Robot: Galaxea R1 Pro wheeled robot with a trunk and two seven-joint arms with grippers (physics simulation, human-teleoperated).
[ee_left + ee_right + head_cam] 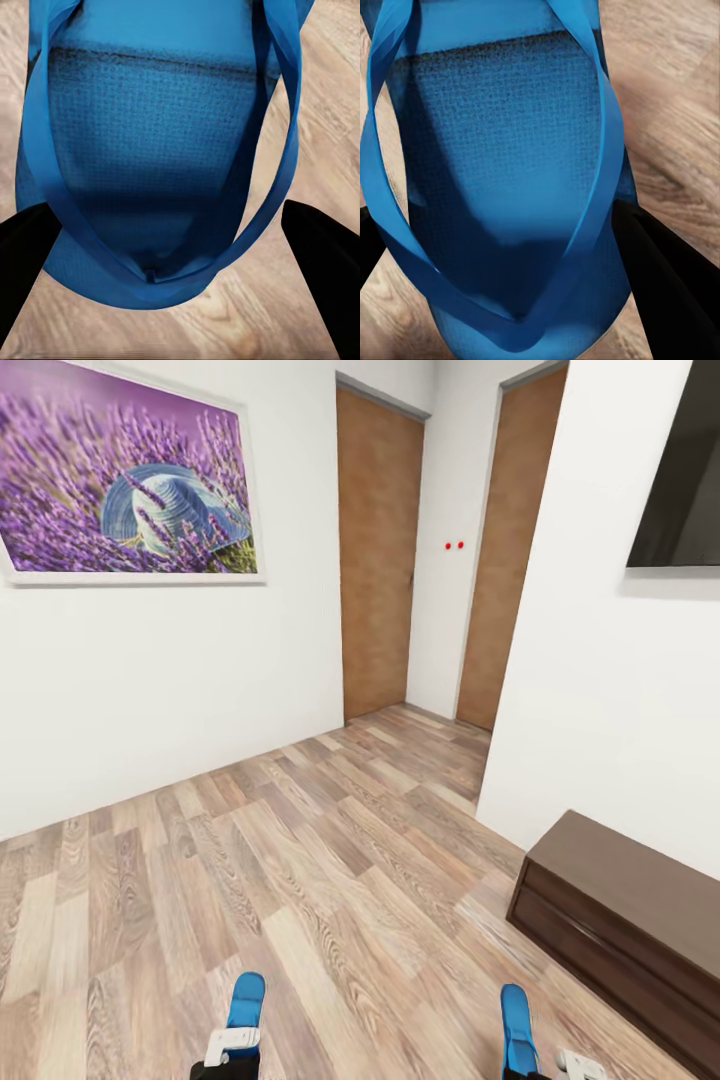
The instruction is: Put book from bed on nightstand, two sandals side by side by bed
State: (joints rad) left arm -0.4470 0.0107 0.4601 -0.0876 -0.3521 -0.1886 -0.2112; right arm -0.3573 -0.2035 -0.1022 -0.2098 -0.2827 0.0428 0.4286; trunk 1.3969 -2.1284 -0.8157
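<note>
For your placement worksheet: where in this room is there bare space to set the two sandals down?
Wood floor lies bare between the picture wall and the low dark cabinet, up to the doors. It narrows beside the cabinet. Each tool carries a sandal.

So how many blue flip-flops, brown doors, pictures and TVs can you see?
Blue sandals: 2, left one, right one
Brown doors: 2, one, the other
Wall pictures: 1, the lavender picture
TVs: 1, the black screen
Total: 6
</note>
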